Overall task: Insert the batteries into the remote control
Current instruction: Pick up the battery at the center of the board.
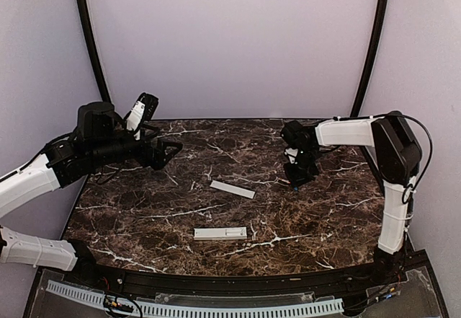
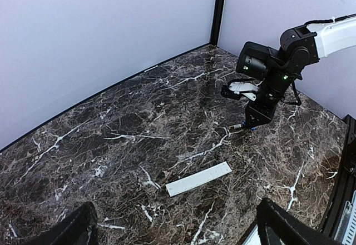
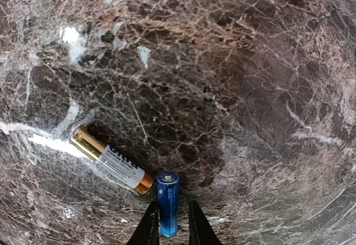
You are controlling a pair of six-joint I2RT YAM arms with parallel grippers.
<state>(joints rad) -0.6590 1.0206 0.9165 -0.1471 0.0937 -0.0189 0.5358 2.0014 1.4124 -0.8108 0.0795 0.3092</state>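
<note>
The remote control (image 1: pixel 220 233) is a white bar lying near the front middle of the marble table (image 1: pixel 144 217). A blue battery (image 3: pixel 168 203) lies on the table at the far right, between the fingers of my right gripper (image 3: pixel 171 205). The jaws stand narrow around it: the left finger touches it, and a thin gap shows at the right finger. A second battery (image 3: pixel 111 166), gold, white and orange, lies just left of it. My left gripper (image 1: pixel 169 153) hovers wide open over the far left of the table, holding nothing.
A thin flat white cover strip (image 1: pixel 233 189) lies at the table's middle, also seen in the left wrist view as the cover strip (image 2: pixel 198 179). Pale walls and dark corner posts (image 1: pixel 90 37) close in the back and sides.
</note>
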